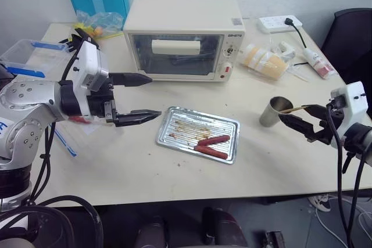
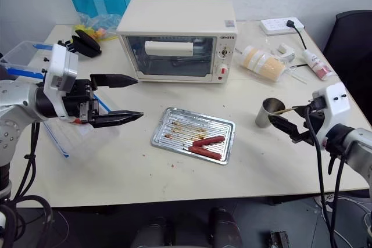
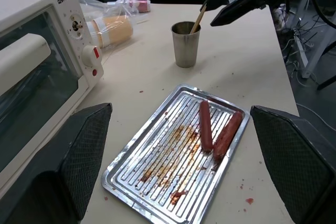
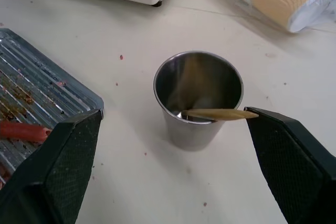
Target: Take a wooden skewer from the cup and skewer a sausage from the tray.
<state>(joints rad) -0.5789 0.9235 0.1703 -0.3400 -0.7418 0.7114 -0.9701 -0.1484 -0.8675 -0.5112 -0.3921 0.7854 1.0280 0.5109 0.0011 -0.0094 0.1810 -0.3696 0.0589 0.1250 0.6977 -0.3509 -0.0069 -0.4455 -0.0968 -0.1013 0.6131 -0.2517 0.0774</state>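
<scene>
The silver tray (image 1: 185,125) lies mid-table with two reddish-brown sausages (image 1: 213,140) (image 1: 210,152) side by side at its near right end. To its right stands the steel cup (image 1: 274,112), and one wooden skewer (image 4: 220,114) leans out over its rim. My right gripper (image 1: 292,112) is open just right of the cup, one finger on each side of the skewer's free end. That end reaches one fingertip (image 4: 262,121); I cannot tell whether they touch. My left gripper (image 1: 155,96) hovers open and empty, left of the tray and in front of the oven.
A cream toaster oven (image 1: 183,36) stands behind the tray. A wrapped cup stack (image 1: 264,60), a small bottle (image 1: 318,62) and a power strip (image 1: 279,23) sit at the back right. A clear blue-clipped box (image 1: 29,56) is at the left, and a black chair (image 1: 351,33) beyond the right edge.
</scene>
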